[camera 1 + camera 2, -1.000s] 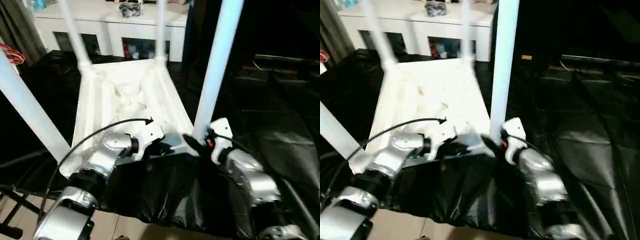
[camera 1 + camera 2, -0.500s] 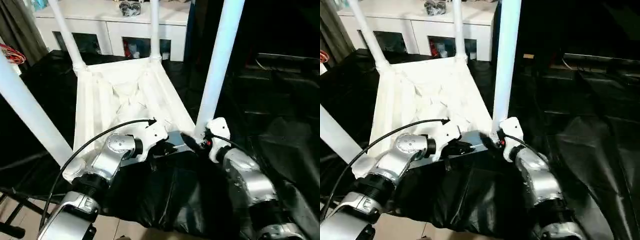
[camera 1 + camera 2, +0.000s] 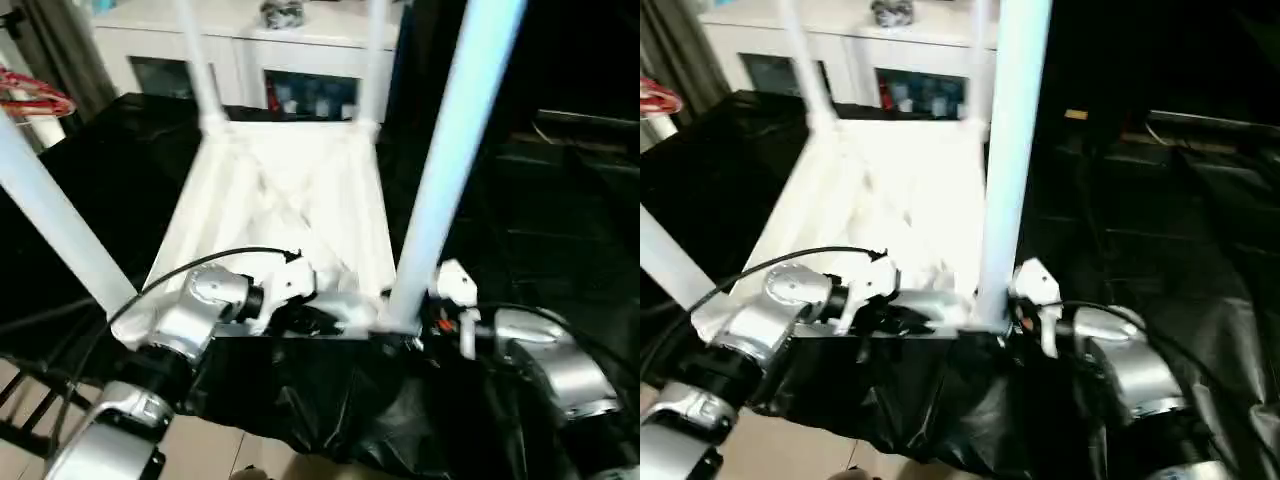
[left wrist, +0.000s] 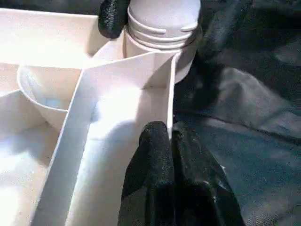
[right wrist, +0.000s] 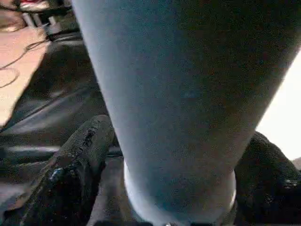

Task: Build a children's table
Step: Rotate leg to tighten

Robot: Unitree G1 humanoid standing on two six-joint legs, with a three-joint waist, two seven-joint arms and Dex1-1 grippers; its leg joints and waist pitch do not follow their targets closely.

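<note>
The white table top (image 3: 290, 200) lies upside down on the black cloth, ribs up, with legs standing in its corner sockets. The near right leg (image 3: 450, 150) rises from its socket (image 4: 162, 19). My right gripper (image 3: 402, 328) is open, one black finger (image 5: 84, 150) on each side of that leg's base. My left gripper (image 4: 172, 141) is shut on the thin near rim of the table top, close beside that same corner. The near left leg (image 3: 50, 220) and two far legs (image 3: 200, 70) stand upright.
A white cabinet with glass doors (image 3: 250, 40) stands behind the table. Black cloth (image 3: 560, 200) covers the surface to the right and in front. Red cable (image 3: 35, 100) hangs at the far left. Light floor (image 3: 200, 450) shows below the near edge.
The head camera has shifted. My right forearm has swung lower and further right while its fingers stay at the near right leg's base. The left gripper holds its place on the rim.
</note>
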